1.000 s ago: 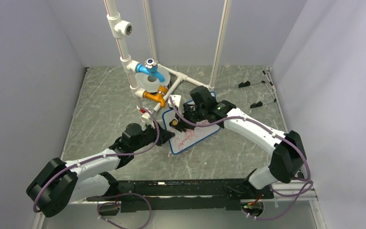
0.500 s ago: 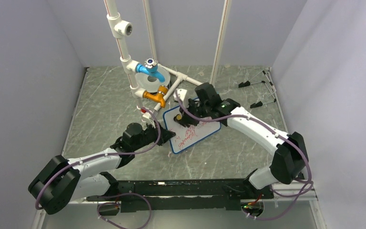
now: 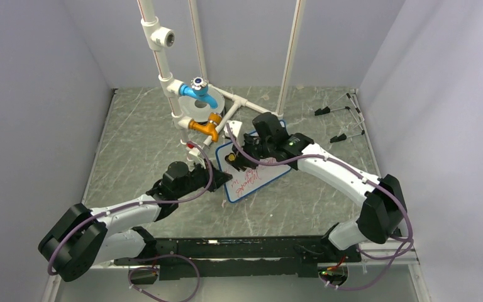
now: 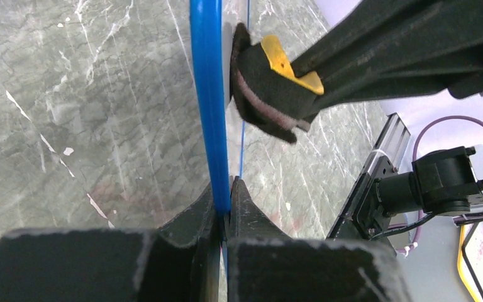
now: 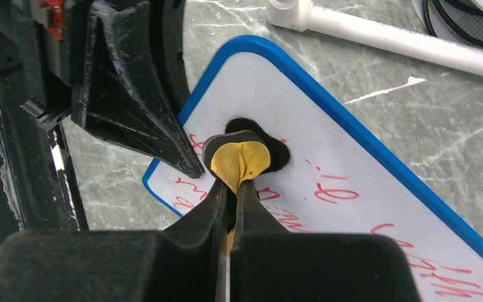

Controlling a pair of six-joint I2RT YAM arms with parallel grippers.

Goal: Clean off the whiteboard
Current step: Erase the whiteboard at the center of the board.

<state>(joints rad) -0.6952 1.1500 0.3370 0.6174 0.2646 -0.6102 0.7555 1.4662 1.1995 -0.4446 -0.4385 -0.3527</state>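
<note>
The whiteboard (image 3: 259, 178) is held up above the table, white with a blue rim and red handwriting across its face (image 5: 377, 189). My left gripper (image 3: 219, 177) is shut on the board's left edge, with the blue rim (image 4: 209, 94) pinched between the fingers (image 4: 246, 207). My right gripper (image 5: 231, 182) is shut on a yellow eraser (image 5: 242, 157). The eraser's black felt pad (image 4: 261, 94) presses on the board near its upper left corner. In the top view the right gripper (image 3: 238, 161) hangs over that end of the board.
A white pipe frame (image 3: 163, 75) with a blue valve (image 3: 196, 92) and an orange valve (image 3: 205, 128) stands just behind the board, around a round grey disc (image 3: 195, 112). One pipe (image 5: 377, 34) lies close to the board's far edge. Black clips (image 3: 338, 137) sit at the back right.
The right gripper carried the eraser toward the back right over the board, then came back left to the upper left corner. The left gripper kept its hold on the rim.
</note>
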